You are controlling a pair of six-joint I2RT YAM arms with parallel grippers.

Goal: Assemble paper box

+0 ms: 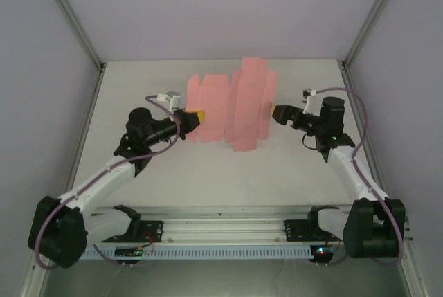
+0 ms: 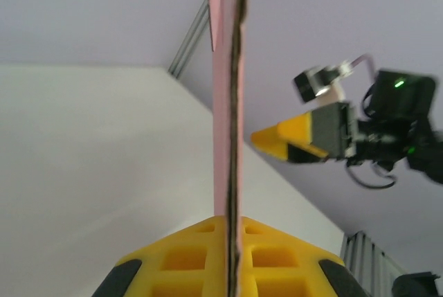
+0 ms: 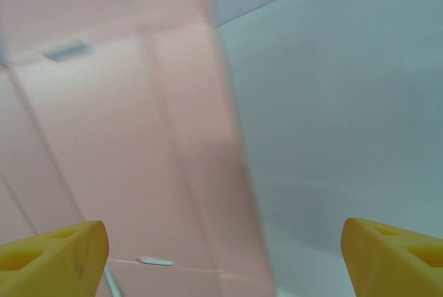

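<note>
The paper box point(image 1: 235, 106) is a flat pink die-cut sheet with flaps, held up above the white table point(image 1: 173, 172). My left gripper point(image 1: 196, 117) is shut on the sheet's left part. In the left wrist view the sheet point(image 2: 223, 103) runs edge-on straight up from between the closed yellow fingers point(image 2: 180, 255) of the left gripper point(image 2: 232, 241). My right gripper point(image 1: 277, 112) hovers just off the sheet's right edge and is seen across it point(image 2: 277, 138). In the right wrist view the sheet point(image 3: 124, 138) fills the left half, and the right gripper point(image 3: 225, 248) stands wide open, touching nothing.
Grey walls and aluminium corner posts point(image 1: 69, 20) close in the table on three sides. A slotted rail point(image 1: 221, 224) with both arm bases runs along the near edge.
</note>
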